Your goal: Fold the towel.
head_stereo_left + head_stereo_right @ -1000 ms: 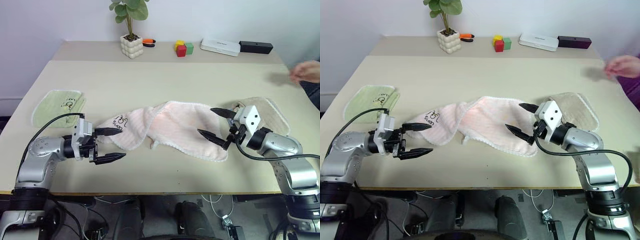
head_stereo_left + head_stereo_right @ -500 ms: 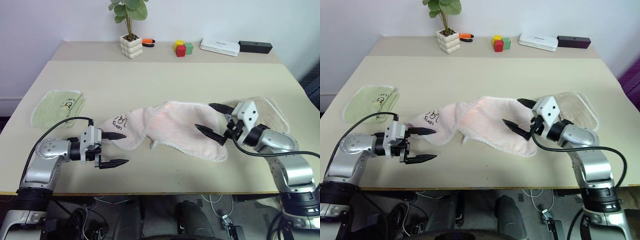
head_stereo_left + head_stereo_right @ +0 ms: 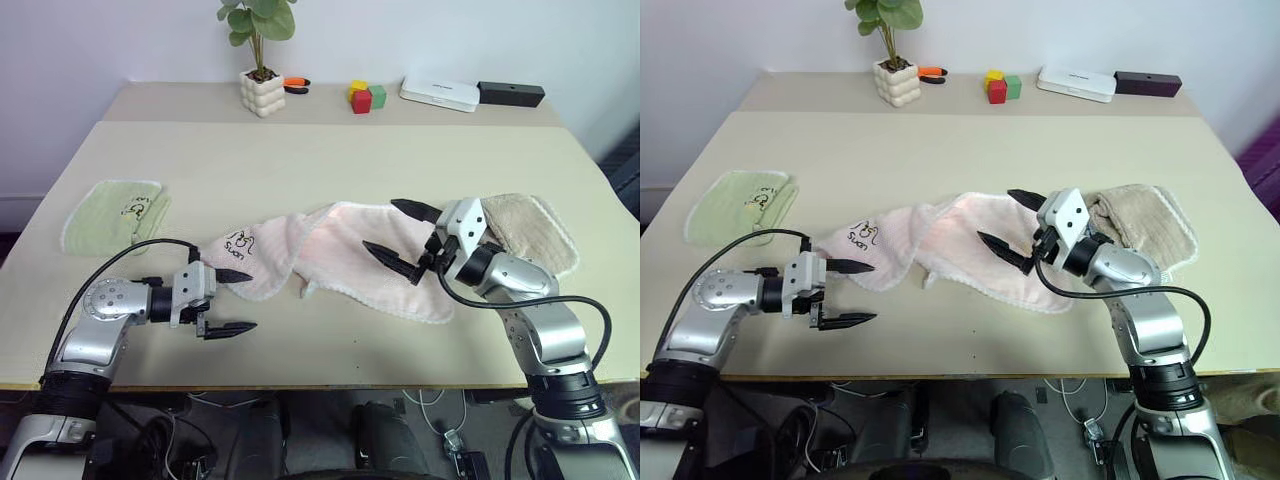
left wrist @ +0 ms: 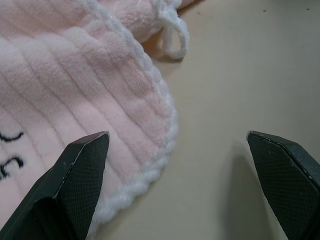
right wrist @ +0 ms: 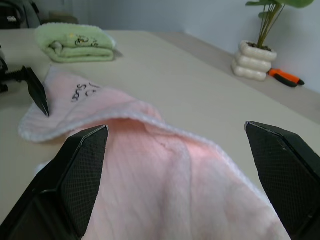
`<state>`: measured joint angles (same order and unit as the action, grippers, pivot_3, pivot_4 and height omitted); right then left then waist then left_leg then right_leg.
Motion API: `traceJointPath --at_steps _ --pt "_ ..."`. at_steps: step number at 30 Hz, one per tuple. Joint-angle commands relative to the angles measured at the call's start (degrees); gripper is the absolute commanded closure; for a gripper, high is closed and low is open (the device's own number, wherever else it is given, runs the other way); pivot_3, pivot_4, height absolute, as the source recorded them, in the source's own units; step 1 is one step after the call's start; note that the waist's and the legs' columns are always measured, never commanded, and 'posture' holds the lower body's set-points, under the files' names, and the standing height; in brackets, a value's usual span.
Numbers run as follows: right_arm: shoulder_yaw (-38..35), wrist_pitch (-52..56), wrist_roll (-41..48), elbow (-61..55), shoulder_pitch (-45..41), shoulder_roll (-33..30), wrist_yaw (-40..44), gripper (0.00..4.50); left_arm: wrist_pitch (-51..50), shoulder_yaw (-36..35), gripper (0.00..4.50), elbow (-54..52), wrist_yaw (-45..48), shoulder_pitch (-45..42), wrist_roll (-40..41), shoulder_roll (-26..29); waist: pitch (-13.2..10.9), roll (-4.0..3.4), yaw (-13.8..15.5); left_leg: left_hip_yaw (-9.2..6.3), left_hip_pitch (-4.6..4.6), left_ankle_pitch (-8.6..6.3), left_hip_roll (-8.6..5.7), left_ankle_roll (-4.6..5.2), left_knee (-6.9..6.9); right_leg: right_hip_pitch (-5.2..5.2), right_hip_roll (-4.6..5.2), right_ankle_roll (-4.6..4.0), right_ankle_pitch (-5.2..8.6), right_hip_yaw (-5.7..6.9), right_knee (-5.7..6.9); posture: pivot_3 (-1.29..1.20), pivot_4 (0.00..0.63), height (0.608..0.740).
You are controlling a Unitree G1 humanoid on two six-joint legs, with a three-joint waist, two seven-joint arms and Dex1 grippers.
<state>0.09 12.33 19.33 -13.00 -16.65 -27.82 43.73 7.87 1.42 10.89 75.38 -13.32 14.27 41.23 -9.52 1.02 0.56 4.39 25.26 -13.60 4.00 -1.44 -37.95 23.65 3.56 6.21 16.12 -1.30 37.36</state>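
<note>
The towel (image 3: 330, 255) lies crumpled and stretched across the desk (image 3: 330, 160), between the green folded cloth (image 3: 112, 212) and the beige cloth (image 3: 530, 228), its far end touching or overlapping the latter. The left pincer (image 3: 232, 302) is spread wide at the towel's printed corner, one finger over the hem and the other over bare desk beside it; nothing is pinched. The right pincer (image 3: 400, 240) is likewise spread, held well above the towel's other end and empty.

Several slips can be foreseen. Only the white hem might be caught by the left pincer, so that the corner pulls free when lifted. Bunched layers might be gathered by the right pincer instead of one edge, and a lopsided fold would result. The beige cloth could be dragged along, being so close to the towel.

Of containers, only the white pot (image 3: 263, 93) is seen, well beyond the towel, with a green plant (image 3: 259, 20) in it.
</note>
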Motion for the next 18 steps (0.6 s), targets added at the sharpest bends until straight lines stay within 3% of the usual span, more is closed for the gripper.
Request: traceJointPath --at_steps 1,3,9,18 --pt "0.7 -1.7 -0.8 -1.3 -1.0 1.6 -1.6 0.0 -0.7 0.9 0.51 0.5 0.4 -0.8 0.0 0.0 0.0 0.0 0.0 0.0 0.0 0.0 0.0 0.0 0.0 0.0 0.0 0.0 0.0 0.0 0.0 0.0 0.15 0.735" --pt "0.7 -2.2 -1.1 -1.6 -0.7 2.3 -2.3 0.0 -2.5 2.3 1.28 1.8 -1.4 -1.5 -2.2 -0.2 0.0 0.0 0.1 0.0 0.0 0.0 0.0 0.0 0.0 0.0 0.0 0.0 0.0 0.0 0.0 0.0 0.15 0.735" --pt "1.5 -2.9 -1.8 -3.2 1.3 3.8 -4.5 0.0 -5.3 4.0 4.29 2.4 -3.9 -3.2 -3.5 -1.5 0.0 -0.02 0.1 -0.01 -0.03 0.0 -0.02 0.0 -0.08 -0.1 0.02 0.0 0.0 0.0 0.0 0.0 0.15 0.735" --pt "0.8 -4.1 -3.1 -1.5 0.9 3.8 -5.9 0.0 -6.2 -0.5 4.44 1.6 3.1 -4.8 3.7 1.3 0.1 -0.08 0.0 -0.01 -0.04 0.0 -0.01 0.0 -0.02 -0.05 0.0 0.01 0.0 0.0 0.01 0.0 0.15 0.735"
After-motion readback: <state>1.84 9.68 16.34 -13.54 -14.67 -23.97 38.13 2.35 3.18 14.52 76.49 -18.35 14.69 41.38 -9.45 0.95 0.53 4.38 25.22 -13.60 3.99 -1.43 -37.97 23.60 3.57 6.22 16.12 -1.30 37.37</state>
